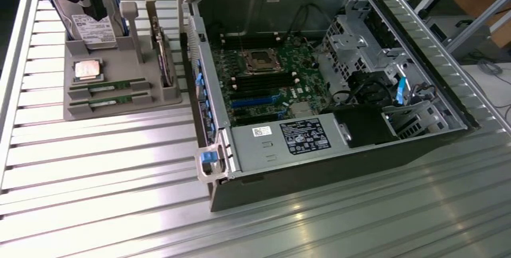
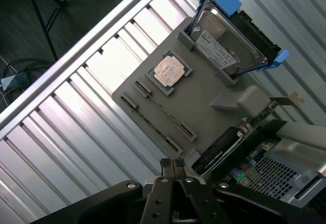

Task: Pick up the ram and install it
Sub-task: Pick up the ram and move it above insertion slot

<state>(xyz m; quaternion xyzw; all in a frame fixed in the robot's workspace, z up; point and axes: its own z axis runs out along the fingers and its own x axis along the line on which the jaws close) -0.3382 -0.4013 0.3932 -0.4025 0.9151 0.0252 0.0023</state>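
Currently end effector [image 2: 173,164] pressed together, gripping nothing; two ram sticks [image 1: 106,84] [image 1: 112,98] in gray holder [image 1: 124,60], one CPU [image 1: 88,69] beside them.

**Matte black linkage gripper, all dark metal with bright pins**

In the wrist view the gripper [image 2: 172,162] is black throughout: two slim, flat fingers [image 2: 166,170] ending in small squared tips, each carried on broad, angular link bars [image 2: 107,198] that splay outward from the middle. Round silver pivot pins [image 2: 127,186] mark the joints, two on the outer bars and two nearer the fingers. In the exterior view the same gripper [image 1: 97,14] is a dark, faceted body of crossed bars that tapers to a narrow black point.
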